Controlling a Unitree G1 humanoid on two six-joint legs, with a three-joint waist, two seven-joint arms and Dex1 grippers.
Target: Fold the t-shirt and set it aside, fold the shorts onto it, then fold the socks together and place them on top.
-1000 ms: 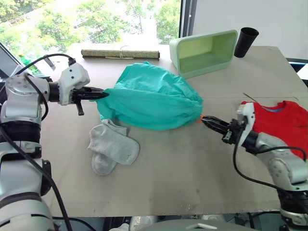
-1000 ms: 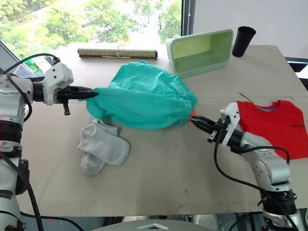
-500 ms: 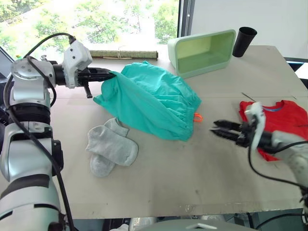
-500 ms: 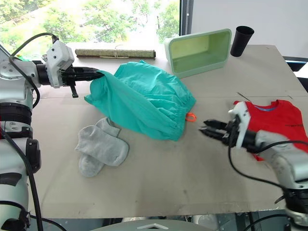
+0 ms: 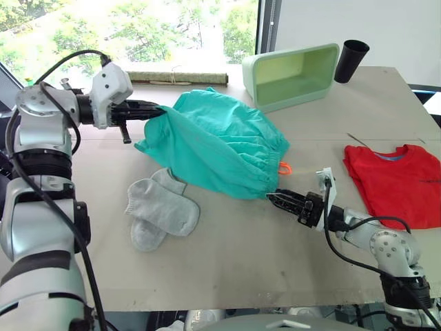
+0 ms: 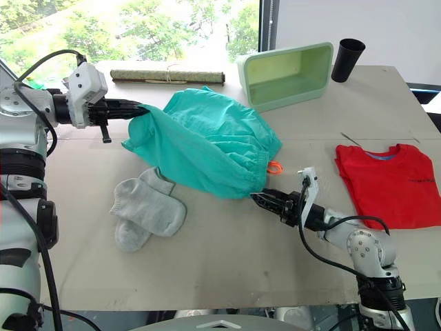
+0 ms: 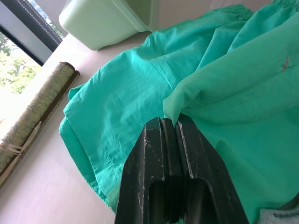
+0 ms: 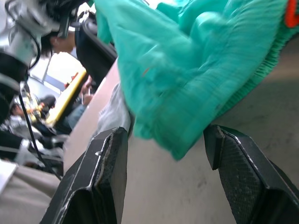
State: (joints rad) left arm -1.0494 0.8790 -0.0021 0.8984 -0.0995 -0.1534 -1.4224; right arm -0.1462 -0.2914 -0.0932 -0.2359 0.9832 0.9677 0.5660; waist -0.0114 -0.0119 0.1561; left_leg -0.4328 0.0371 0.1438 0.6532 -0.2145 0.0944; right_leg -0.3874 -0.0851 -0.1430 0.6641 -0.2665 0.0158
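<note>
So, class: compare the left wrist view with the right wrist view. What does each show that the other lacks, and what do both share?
Left wrist view alone: the left gripper, jaws shut on a fold of the shorts, plus the green bin and a rolled mat on the table. Right wrist view alone: the right gripper, jaws open either side of the shorts' hanging corner, an orange drawstring, and people in the background. Both show the teal shorts.

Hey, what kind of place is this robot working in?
Probably a lab or office test setup: a bare table beside a big window onto trees, laid out with shorts, socks and a t-shirt.
</note>
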